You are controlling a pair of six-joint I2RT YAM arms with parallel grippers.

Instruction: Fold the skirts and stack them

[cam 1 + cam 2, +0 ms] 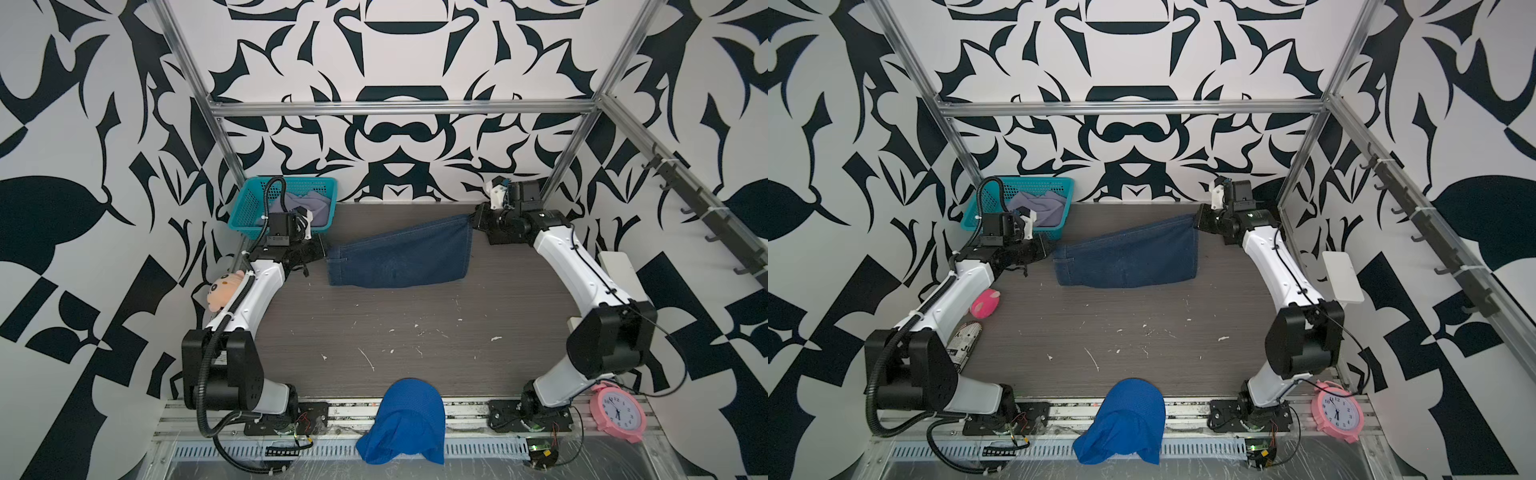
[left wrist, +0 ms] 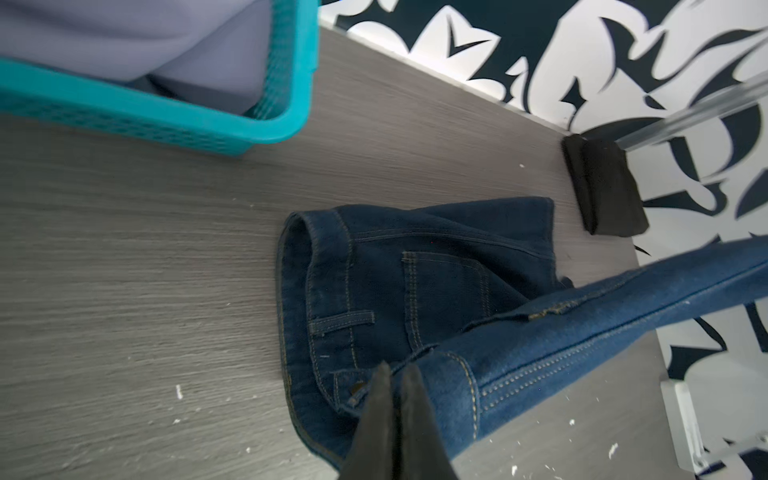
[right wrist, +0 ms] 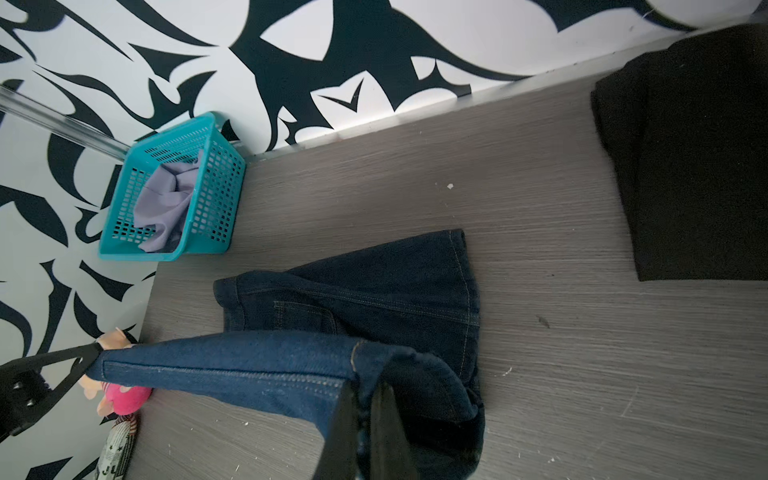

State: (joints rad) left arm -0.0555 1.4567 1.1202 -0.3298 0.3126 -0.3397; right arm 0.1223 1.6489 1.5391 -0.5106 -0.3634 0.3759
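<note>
Dark blue denim skirt [image 1: 399, 257] hangs taut between both tools, lower half lying on the grey wood-grain desk [image 1: 374, 332]. Left tool [image 2: 395, 368] clamped on one top corner, right tool [image 3: 365, 388] on the other. Folded plain black skirt [image 3: 685, 158] at desk's back right corner. Pale lavender-grey skirt [image 3: 166, 203] crumpled in teal mesh basket [image 3: 216, 208].

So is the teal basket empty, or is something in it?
Not empty. The teal basket holds a crumpled lavender-grey skirt, which shows through the open top in both wrist views and both top views.
</note>
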